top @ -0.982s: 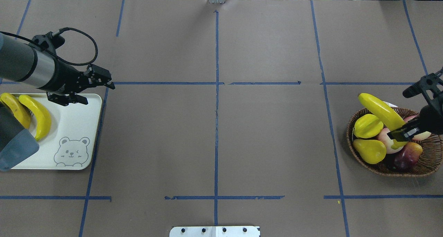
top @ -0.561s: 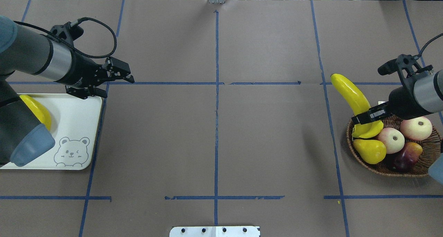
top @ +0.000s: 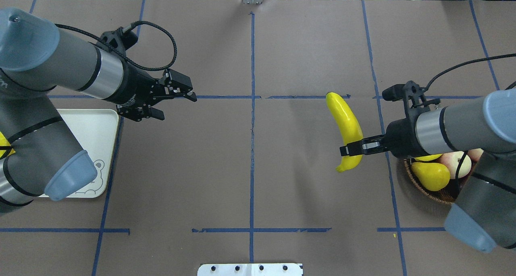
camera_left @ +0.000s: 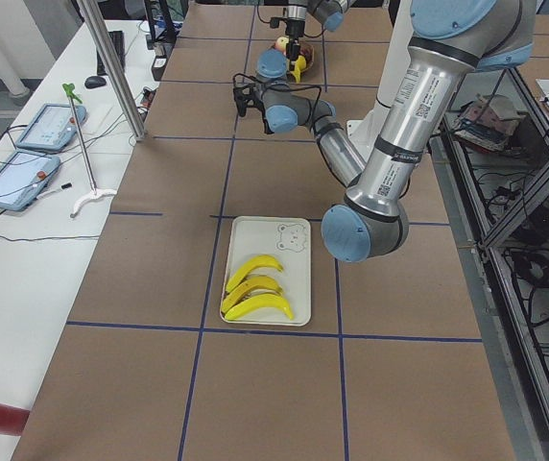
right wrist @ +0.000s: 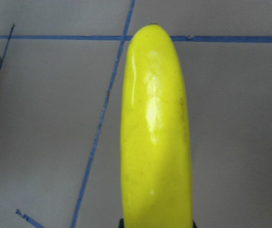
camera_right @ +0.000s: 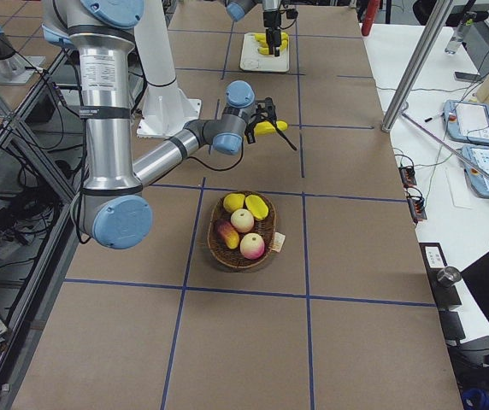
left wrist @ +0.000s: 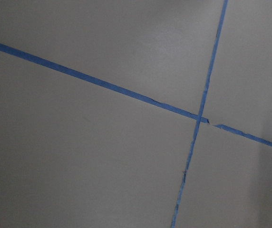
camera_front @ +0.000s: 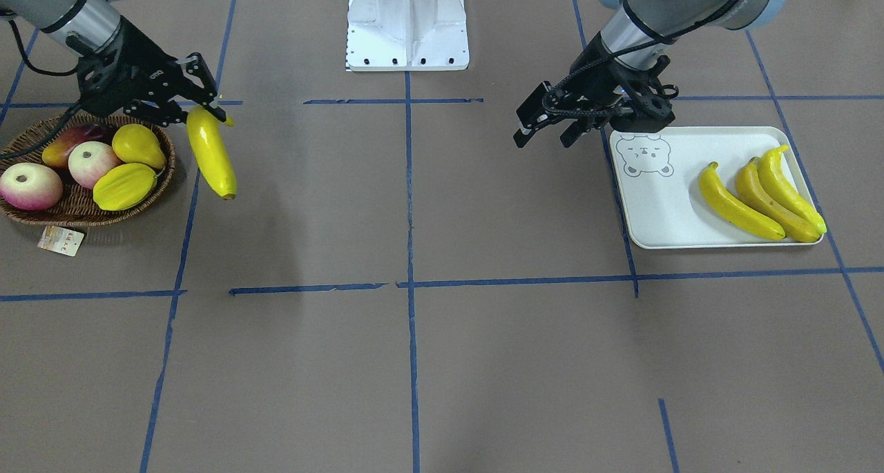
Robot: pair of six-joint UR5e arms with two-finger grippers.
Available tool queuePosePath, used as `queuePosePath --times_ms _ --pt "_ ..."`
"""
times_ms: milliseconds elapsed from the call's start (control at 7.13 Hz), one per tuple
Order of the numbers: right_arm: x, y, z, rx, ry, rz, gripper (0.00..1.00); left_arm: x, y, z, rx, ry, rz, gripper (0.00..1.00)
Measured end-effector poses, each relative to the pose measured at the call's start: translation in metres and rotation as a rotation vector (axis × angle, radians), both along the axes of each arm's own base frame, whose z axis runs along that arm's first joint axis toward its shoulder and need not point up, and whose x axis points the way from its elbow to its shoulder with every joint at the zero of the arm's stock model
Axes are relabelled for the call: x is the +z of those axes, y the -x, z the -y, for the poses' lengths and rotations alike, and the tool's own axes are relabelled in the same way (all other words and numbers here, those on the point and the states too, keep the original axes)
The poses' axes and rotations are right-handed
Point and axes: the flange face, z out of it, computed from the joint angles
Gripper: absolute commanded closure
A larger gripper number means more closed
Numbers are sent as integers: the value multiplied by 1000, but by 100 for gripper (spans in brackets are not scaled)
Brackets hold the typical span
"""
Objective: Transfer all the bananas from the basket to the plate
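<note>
My right gripper (top: 351, 148) is shut on the stem end of a yellow banana (top: 345, 119) and holds it above the table, left of the wicker basket (top: 421, 186). The banana fills the right wrist view (right wrist: 157, 142) and also shows in the front view (camera_front: 210, 152). Three more bananas (camera_front: 760, 198) lie side by side on the white bear-print plate (camera_front: 656, 210). My left gripper (top: 175, 105) is open and empty above the table, to the right of the plate (top: 94, 135). No banana shows in the basket (camera_front: 83, 219).
The basket holds a yellow pear (camera_front: 138, 146), a starfruit (camera_front: 124, 186), two apples (camera_front: 31, 185) and a mango (camera_front: 69, 141). A small paper tag (camera_front: 61, 241) lies beside it. The robot's white base (camera_front: 407, 24) stands at the table's near edge.
My right gripper has lifted the banana out of the basket and carried it left toward the table's middle. My left arm has moved right, away from the plate, still open.
</note>
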Motion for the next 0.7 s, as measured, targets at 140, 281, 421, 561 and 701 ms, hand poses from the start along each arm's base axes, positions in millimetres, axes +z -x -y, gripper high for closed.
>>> queuePosePath --times_ms 140,281,421,561,701 --pt "-16 27 -17 32 9 49 84 -15 -9 -4 6 12 -24 0" --pt "-33 56 -36 69 15 101 84 -28 -16 -9 9 20 -43 0" --pt "-48 85 -53 108 20 151 84 -38 -27 -15 4 25 -56 0" --pt "-62 112 -69 140 21 193 84 -47 -39 -22 -8 31 -65 0" --pt "-76 136 -81 166 18 228 84 -53 -51 -25 -15 43 -69 0"
